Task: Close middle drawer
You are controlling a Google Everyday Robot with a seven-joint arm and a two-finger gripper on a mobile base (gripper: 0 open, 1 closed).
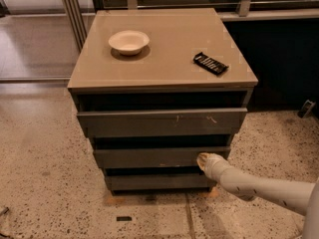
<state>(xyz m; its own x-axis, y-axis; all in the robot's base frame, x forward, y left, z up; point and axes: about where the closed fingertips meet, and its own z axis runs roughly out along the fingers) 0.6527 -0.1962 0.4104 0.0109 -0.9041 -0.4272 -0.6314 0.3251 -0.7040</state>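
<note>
The grey cabinet (164, 39) has three drawers. The top drawer (162, 122), with small pale scratches, stands out furthest. The middle drawer (149, 157) is a plain grey front, pulled out a little, with a dark gap above it. The bottom drawer (154, 181) sits further in. My gripper (203, 161) is at the right end of the middle drawer's front, its pale tip against or very near the panel. My white arm (264, 189) reaches in from the lower right.
A white bowl (128, 41) and a black remote-like object (210, 63) lie on the cabinet top. Speckled floor surrounds the cabinet. A metal frame post (72, 14) stands at the back left, and a dark wall panel (284, 59) is to the right.
</note>
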